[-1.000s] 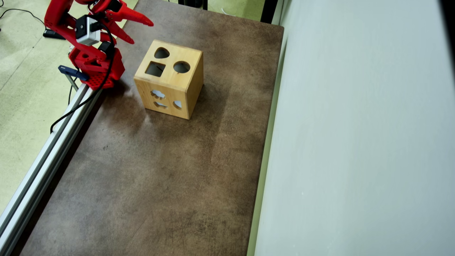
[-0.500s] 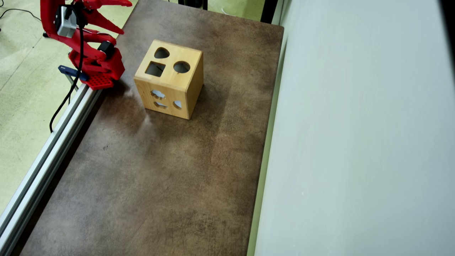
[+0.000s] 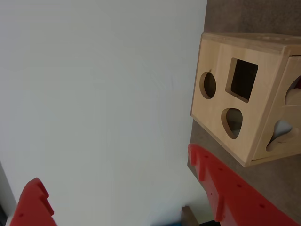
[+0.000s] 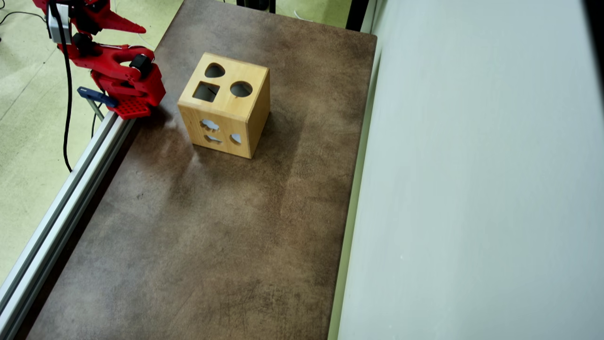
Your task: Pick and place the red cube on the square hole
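Judging by what both views show, I log the task as at or near its end: no red cube lies on the bench (image 4: 198, 226) or between the fingers (image 3: 117, 188); it may be inside the wooden shape-sorter box (image 4: 224, 104), unconfirmed. Fingers: spread wide, empty, well apart from the box. Square hole (image 4: 206, 91): dark, sharp-cornered cut-out on the box's top face, beside a round and a teardrop cut-out; nothing shows inside. Next move, in my judgement: parking the arm (image 4: 118, 78) clear.

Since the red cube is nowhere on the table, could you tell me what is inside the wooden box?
Through the square hole of the wooden box only darkness shows; pale shapes show in the side cut-outs. Something red is visible through one side cut-out.
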Controlling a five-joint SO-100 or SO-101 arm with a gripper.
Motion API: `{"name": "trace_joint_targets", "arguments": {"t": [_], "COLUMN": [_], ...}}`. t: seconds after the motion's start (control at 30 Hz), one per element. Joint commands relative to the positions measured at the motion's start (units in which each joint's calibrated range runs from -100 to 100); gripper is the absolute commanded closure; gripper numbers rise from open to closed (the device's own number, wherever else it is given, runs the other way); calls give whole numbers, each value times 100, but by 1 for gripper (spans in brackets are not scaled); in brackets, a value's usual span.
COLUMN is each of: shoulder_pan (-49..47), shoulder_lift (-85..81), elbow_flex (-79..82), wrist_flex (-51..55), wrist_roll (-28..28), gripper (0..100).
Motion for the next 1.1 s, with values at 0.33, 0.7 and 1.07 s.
{"name": "trace_joint_targets", "arguments": {"t": [0.33, 0.7, 1.07], "shoulder_pan": [44, 51, 51], "shoulder_lift": [-118, -118, -109], "elbow_flex": [33, 301, 301], "wrist_flex": [25, 25, 25], "wrist_roll": [39, 44, 44], "gripper": [55, 55, 82]}}
